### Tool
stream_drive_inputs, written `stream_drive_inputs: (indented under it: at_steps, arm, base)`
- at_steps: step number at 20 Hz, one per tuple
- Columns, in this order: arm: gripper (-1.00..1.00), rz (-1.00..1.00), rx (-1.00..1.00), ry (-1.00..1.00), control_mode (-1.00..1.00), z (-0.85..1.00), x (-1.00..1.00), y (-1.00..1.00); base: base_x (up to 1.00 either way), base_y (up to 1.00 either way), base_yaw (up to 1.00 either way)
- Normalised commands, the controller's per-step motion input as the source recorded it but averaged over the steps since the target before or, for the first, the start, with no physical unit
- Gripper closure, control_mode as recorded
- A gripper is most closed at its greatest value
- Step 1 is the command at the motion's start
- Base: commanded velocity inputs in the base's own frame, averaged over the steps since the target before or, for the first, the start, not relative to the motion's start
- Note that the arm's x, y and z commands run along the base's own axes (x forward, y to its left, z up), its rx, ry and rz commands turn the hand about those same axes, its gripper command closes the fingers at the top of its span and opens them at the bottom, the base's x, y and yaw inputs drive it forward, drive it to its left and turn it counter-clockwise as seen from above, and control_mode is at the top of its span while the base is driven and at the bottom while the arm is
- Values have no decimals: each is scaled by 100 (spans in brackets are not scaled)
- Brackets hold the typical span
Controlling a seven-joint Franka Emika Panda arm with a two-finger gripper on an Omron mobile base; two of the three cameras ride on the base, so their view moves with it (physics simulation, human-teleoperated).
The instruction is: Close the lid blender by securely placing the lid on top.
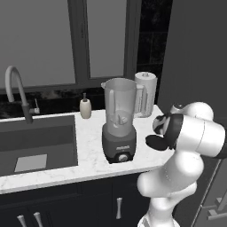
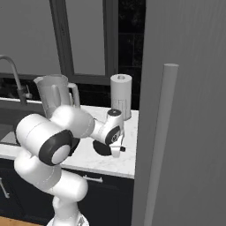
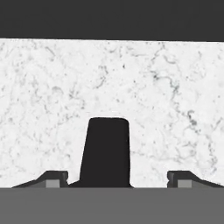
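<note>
Jaws apart, gripper [image 3: 118,178] low over the marble counter [image 3: 175,87], straddling the tab of the black lid [image 2: 102,149] but not clamped. Lid flat on counter, right of the blender [image 1: 119,122]. Jar mouth uncovered; grasping, lifting, seating all left.

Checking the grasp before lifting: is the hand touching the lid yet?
Apart. The hand view shows the hand straddling the lid, with white counter visible between the black tab and each finger.

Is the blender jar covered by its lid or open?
Open: the blender jar's mouth is bare, and the lid lies on the counter beside it.
</note>
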Motion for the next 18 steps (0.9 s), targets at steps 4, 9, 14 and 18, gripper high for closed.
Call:
stream_drive_inputs:
  at_steps: [4,9,14,18]
  arm:
    - [-100,-2,1,0,-100,-23,18,-2]
    - [100,-1,0,0,-100,-32,9,0]
    - [100,0,0,0,-100,-43,0,0]
    - [100,0,0,1,-100,-9,0,0]
  base:
    - [0,0,0]
    - [0,0,0]
    - [0,0,0]
    - [0,0,0]
